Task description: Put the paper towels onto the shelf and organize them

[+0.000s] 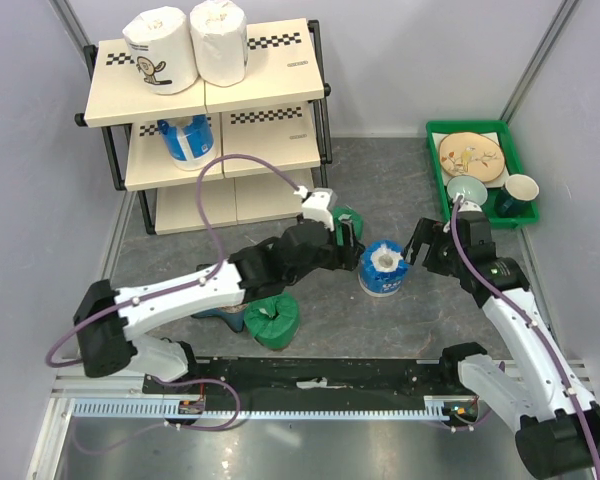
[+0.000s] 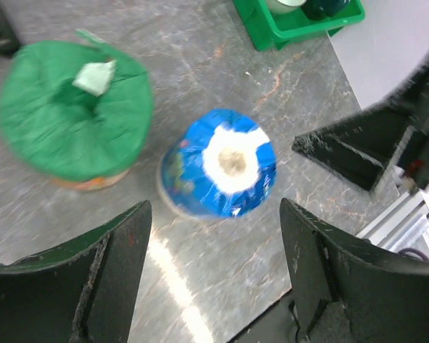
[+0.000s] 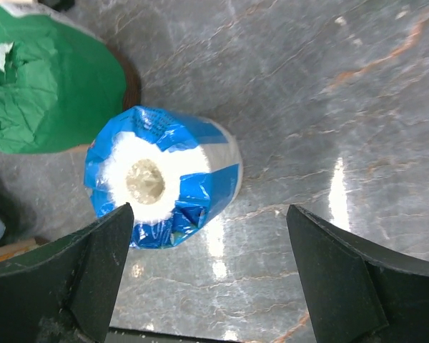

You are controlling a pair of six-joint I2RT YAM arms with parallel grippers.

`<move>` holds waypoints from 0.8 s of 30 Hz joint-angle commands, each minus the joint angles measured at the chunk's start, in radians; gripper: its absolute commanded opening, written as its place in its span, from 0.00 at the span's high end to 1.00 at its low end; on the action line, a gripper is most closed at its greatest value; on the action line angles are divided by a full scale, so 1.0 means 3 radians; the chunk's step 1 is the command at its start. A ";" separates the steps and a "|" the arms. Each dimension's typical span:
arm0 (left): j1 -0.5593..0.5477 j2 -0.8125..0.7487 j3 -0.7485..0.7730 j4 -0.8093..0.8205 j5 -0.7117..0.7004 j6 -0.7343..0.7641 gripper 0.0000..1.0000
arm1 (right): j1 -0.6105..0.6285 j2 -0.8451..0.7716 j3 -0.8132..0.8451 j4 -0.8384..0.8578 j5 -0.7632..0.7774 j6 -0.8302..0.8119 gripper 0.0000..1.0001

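Two white paper towels [image 1: 160, 50] [image 1: 218, 40] stand on the top board of the shelf [image 1: 270, 90]. A blue one [image 1: 185, 137] stands on the middle board. A second blue roll [image 1: 383, 268] stands upright on the floor between my grippers; it also shows in the left wrist view [image 2: 218, 163] and the right wrist view [image 3: 161, 179]. One green roll [image 1: 345, 220] sits just behind my left gripper [image 1: 352, 238], and it shows in the wrist views too [image 2: 71, 118] [image 3: 46, 86]. Another green roll [image 1: 272, 320] lies by the left forearm. My left gripper [image 2: 214, 214] is open and empty, left of the blue roll. My right gripper [image 1: 417, 245] [image 3: 209, 214] is open and empty, right of it.
A green tray [image 1: 480, 128] with a plate, a bowl and a cup stands at the back right, and its corner shows in the left wrist view [image 2: 300, 25]. A dark blue object [image 1: 212, 312] lies under the left arm. Grey walls close in both sides.
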 commanded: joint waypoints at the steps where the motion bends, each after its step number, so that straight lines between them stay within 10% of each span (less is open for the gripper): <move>1: -0.0015 -0.0554 -0.0326 -0.0083 -0.0279 -0.0072 0.21 | 0.0003 0.0107 -0.0036 0.0161 -0.0248 -0.0013 0.04; 24: -0.0020 -0.2237 -0.0823 -0.1018 -0.0913 -0.0226 0.21 | 0.0033 0.0777 -0.0184 0.0478 -0.0376 0.0033 0.12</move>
